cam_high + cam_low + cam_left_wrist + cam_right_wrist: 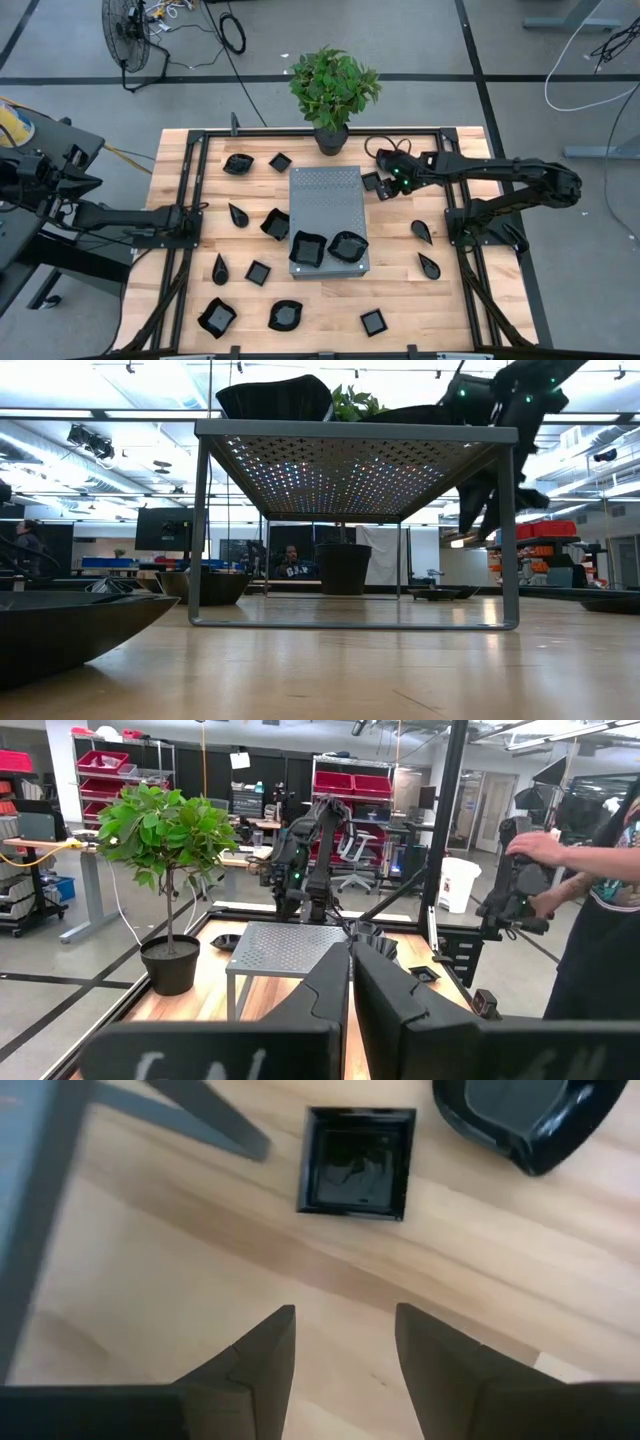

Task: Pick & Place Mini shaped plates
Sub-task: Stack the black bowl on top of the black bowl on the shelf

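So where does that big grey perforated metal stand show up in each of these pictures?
High view: the grey perforated metal stand sits mid-table, two glossy black dishes on its near end.
Low view: it fills the middle, seen from underneath, legs on the wood.
Left wrist view: centre, beyond the dark fingers.
Right wrist view: only a grey leg and edge show.
Shared landmark: the potted green plant, behind the stand.
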Action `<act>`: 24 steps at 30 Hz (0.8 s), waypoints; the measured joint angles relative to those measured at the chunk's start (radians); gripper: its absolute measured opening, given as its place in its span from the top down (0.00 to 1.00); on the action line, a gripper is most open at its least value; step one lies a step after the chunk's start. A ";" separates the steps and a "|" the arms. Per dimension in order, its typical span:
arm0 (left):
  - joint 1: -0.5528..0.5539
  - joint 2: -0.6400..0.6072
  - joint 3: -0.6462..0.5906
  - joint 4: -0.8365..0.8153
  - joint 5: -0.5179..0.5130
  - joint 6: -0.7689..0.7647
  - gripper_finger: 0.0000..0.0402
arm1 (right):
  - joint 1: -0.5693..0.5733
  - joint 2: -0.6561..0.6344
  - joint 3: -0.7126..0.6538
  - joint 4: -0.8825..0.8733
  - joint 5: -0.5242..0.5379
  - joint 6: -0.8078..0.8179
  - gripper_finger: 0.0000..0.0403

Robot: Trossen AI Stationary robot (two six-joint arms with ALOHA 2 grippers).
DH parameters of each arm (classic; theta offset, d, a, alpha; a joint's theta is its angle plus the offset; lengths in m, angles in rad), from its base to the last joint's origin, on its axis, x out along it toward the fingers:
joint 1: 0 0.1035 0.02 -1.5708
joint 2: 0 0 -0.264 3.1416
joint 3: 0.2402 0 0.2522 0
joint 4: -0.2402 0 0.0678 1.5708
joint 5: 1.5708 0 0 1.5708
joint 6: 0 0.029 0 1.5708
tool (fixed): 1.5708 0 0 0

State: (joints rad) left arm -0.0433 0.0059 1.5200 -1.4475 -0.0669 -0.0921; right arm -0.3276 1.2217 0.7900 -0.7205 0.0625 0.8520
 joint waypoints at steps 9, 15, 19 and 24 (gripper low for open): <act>0.000 0.000 0.000 0.000 0.000 0.000 0.94 | -0.074 0.000 -0.038 0.052 0.053 -0.013 0.56; 0.000 0.000 0.000 0.000 0.000 -0.001 0.94 | -0.194 -0.002 -0.010 0.058 0.096 -0.114 0.56; 0.000 0.000 0.000 0.000 0.000 -0.001 0.94 | -0.265 -0.002 -0.007 0.059 0.141 -0.152 0.56; 0.000 0.000 0.000 0.000 0.000 0.000 0.94 | -0.315 0.001 -0.007 0.073 0.141 -0.162 0.56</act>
State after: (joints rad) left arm -0.0429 0.0059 1.5203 -1.4475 -0.0669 -0.0925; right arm -0.6427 1.2228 0.7834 -0.6478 0.2040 0.6899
